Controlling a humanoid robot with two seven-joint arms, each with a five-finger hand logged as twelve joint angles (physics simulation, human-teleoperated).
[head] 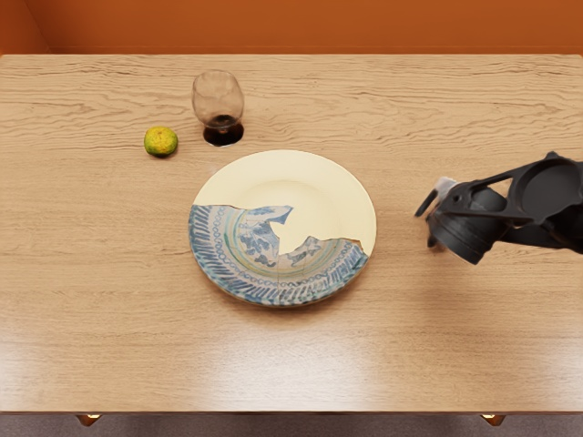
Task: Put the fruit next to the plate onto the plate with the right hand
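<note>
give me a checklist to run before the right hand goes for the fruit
1. Fruit found: the citrus fruit lies free on the table, left of the glass: ok.
2. Plate free: the plate holds nothing: ok.
3. Hand at fruit: the right hand hangs right of the plate, far from the fruit: not ok.
4. Reach path: the glass stands upright close beside the fruit and could be knocked: not ok.
5. Hand ready to grasp: jaws mostly hidden by the hand: cannot tell.
</note>
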